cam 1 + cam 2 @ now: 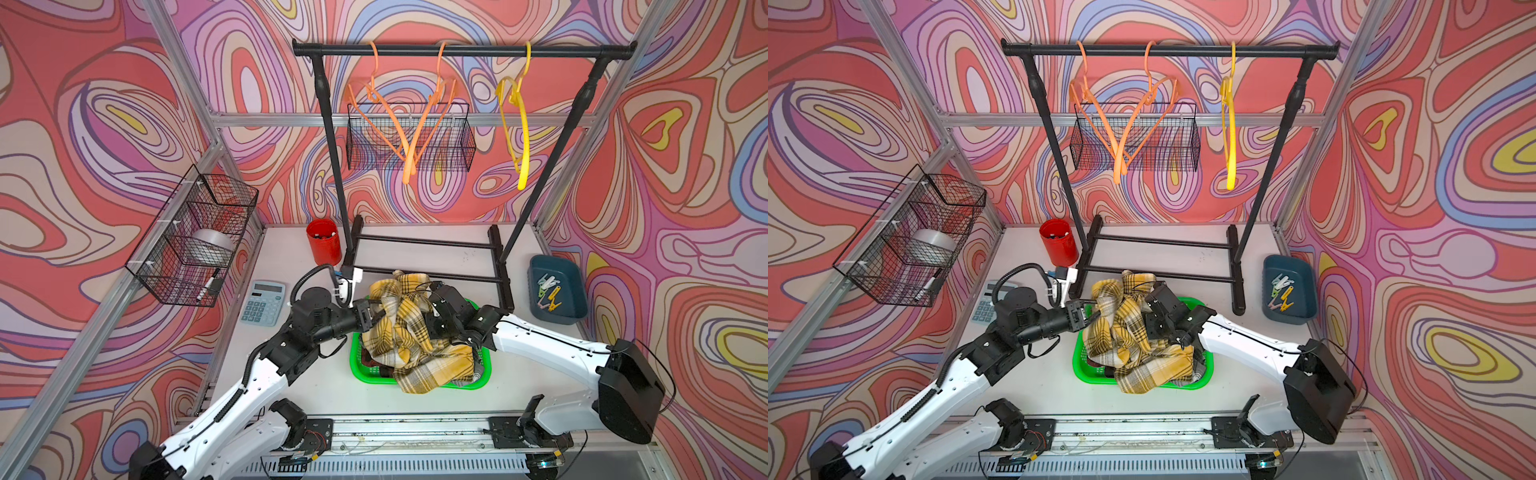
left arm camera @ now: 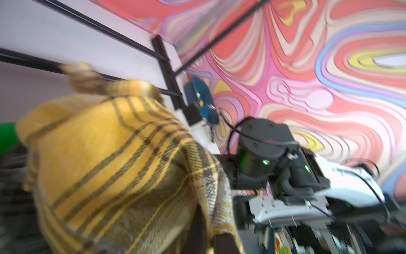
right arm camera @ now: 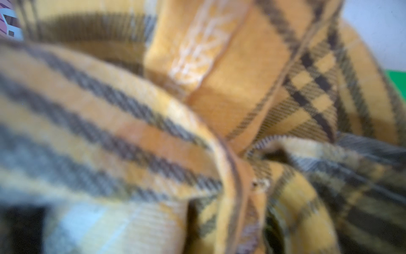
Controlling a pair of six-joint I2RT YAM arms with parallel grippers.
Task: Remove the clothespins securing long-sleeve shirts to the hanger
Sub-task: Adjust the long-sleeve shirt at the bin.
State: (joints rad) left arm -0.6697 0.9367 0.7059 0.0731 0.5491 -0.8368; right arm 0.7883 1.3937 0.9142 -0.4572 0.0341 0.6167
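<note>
Left tool (image 1: 1094, 316) pinched shut, seemingly on yellow plaid shirt (image 1: 1133, 336), right tool (image 1: 1148, 293) buried, opening unclear

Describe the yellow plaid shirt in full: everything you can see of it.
The yellow plaid shirt looks like soft flannel, mustard yellow crossed with black and pale lines. It lies crumpled in a heap on the green basket, over darker clothes. One flap spills over the basket's near rim, and a bunched peak rises at the far side. The left tool is shut on its edge. The right tool sits against the folds opposite.
</note>
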